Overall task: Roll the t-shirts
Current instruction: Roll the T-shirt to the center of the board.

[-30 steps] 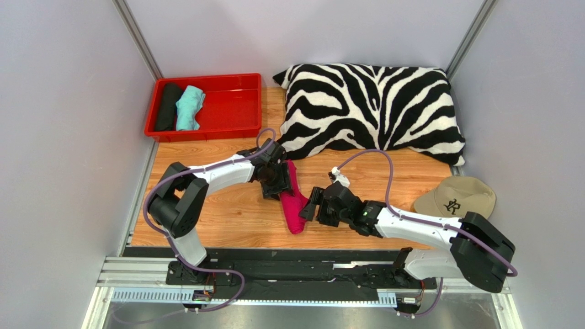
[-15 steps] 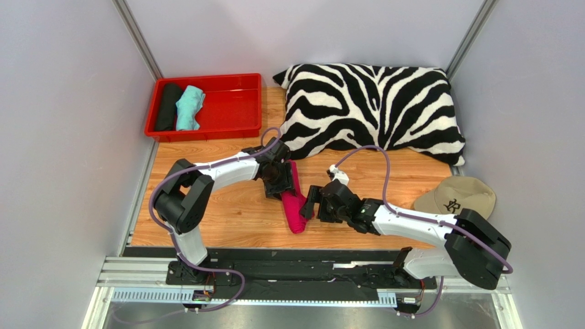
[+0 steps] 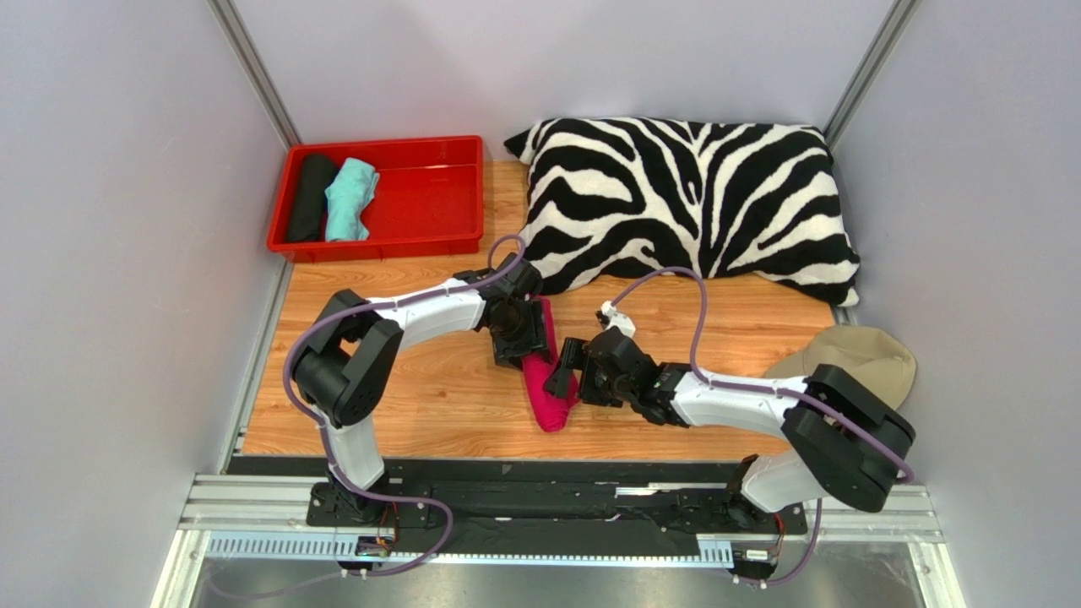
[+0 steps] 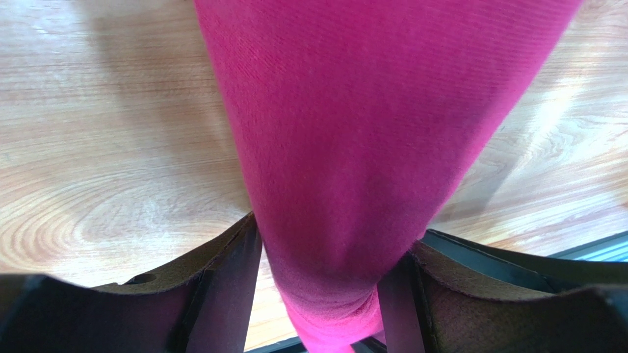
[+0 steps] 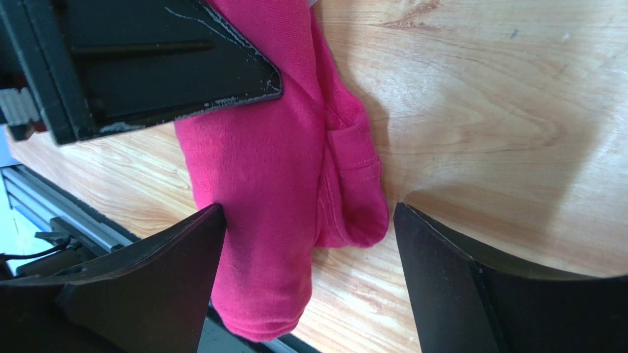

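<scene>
The hot-pink t-shirt (image 3: 548, 390) lies as a long narrow bundle on the wooden table, running from the pillow's edge toward me. My left gripper (image 3: 523, 337) is at its far end; in the left wrist view (image 4: 328, 254) its two fingers press the pink cloth (image 4: 368, 132) from both sides. My right gripper (image 3: 569, 375) is open at the bundle's right side; in the right wrist view (image 5: 309, 220) its jaws straddle the shirt's folded end (image 5: 280, 184), with the left finger (image 5: 169, 257) touching the cloth. A black roll (image 3: 308, 196) and a mint-green roll (image 3: 349, 199) lie in the red tray.
The red tray (image 3: 438, 203) stands at the back left. A zebra-striped pillow (image 3: 685, 196) fills the back right. A beige cap (image 3: 857, 355) lies at the right, partly behind my right arm. Grey walls close in both sides.
My right gripper has moved slightly left and away from me, still at the pink shirt. My left gripper has shifted slightly right, still on the shirt's far end.
</scene>
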Tool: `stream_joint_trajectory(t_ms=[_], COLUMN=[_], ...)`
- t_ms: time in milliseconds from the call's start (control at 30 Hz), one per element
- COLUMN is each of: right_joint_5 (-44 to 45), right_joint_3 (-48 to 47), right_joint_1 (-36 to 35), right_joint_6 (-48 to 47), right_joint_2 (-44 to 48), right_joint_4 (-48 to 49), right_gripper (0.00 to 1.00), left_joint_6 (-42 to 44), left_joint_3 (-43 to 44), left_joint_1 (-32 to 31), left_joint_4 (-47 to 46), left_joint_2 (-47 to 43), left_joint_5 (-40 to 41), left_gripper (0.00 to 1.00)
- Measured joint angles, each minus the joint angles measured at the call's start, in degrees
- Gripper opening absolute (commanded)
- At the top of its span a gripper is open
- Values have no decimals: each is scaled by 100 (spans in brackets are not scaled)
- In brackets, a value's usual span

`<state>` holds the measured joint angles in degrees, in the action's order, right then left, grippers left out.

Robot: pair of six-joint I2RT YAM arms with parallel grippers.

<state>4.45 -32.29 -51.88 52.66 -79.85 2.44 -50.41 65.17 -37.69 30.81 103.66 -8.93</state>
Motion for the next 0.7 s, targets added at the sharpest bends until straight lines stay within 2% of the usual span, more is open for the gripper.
stream_joint_trajectory(t_ms=[233,700], right_joint_5=[-120,-199], right_joint_3=[-249,-280], right_joint_1=[7,22], right_joint_6=[-17,101], right_joint_2=[-391,-382], right_joint_4=[175,380], right_gripper=[89,89], left_joint_6=[37,44], left_joint_3=[83,214], left_joint_1=[-22,-59], left_joint_4=[28,111], left_joint_2=[111,214], left_joint_5=[4,4], left_gripper=[64,64])
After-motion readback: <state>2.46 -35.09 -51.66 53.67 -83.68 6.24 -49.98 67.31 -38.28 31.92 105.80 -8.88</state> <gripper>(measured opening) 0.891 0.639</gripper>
